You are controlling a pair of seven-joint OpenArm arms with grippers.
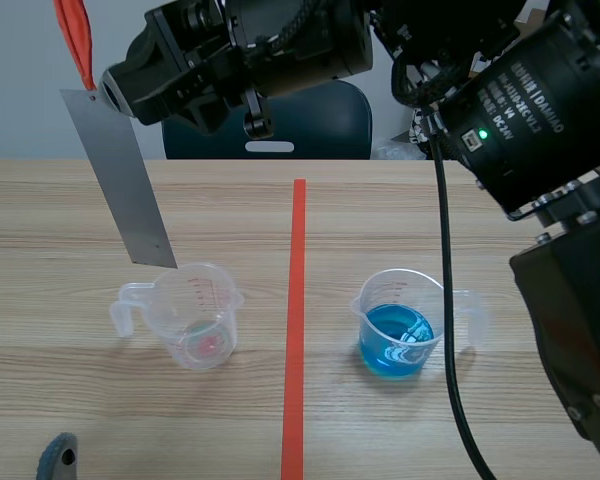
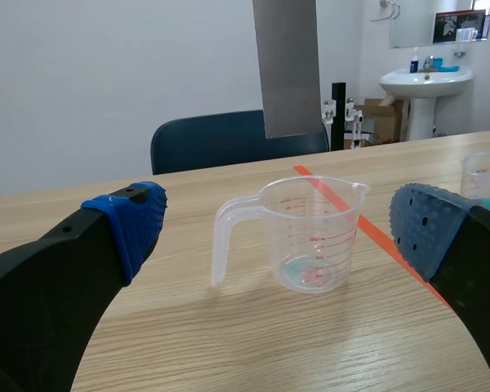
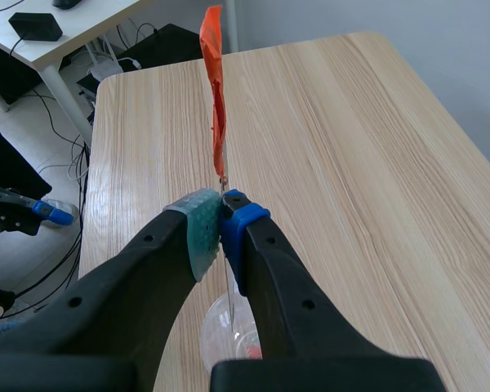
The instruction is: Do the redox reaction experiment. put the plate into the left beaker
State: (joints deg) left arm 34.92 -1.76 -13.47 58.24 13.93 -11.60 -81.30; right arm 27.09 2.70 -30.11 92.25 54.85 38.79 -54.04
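Plate (image 1: 120, 180), flat grey metal, hangs above the clear plastic beaker (image 1: 198, 320).

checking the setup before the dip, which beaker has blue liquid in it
The right beaker, right of the orange-red tape line, holds blue liquid. The left beaker, below the hanging metal plate, is nearly empty.

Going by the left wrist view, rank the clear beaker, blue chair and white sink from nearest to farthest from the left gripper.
1. Clear beaker, just ahead of the left gripper.
2. Blue chair, beyond the table.
3. White sink, by the back wall.
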